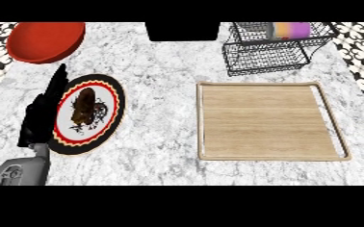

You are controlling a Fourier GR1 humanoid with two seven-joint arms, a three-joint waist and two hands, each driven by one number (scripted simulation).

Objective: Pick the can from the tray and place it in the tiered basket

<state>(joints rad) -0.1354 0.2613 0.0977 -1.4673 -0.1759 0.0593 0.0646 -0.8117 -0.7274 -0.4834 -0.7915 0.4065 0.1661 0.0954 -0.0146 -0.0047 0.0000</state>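
— On the white marbled counter (pixel 163 72), let us take the flat, pale wooden tray (pixel 270 122) with its raised rim as our landmark. We see nothing standing on it.

— Then where is the can? Beyond the tray, toward the far right corner, stands the black wire tiered basket (pixel 266 53), and in its upper tier we see an orange and purple cylinder (pixel 292 30) that we take for the can, lying behind the wires.

— So we judge the placing done already. As for handling, we would expect a thin metal can to be light, stiff and smooth, likely to slip or roll; we would take it round the middle of its side.

— And our hands? Well to the left of the tray, our black left hand (pixel 41 113) rests by the rim of the round white plate with its red and black patterned border (pixel 112 107), its fingers straight and together, holding nothing. The plate carries some dark brown food (pixel 84 107). Our right hand shows nowhere.

— Beyond the plate, far left of the tray, sits a red bowl (pixel 44 41). Straight back from the tray's left edge, a black rectangular block (pixel 182 31) stands at the counter's far edge. Patterned black-and-white floor tile (pixel 352 31) shows at the far corners; of the room we see no more.
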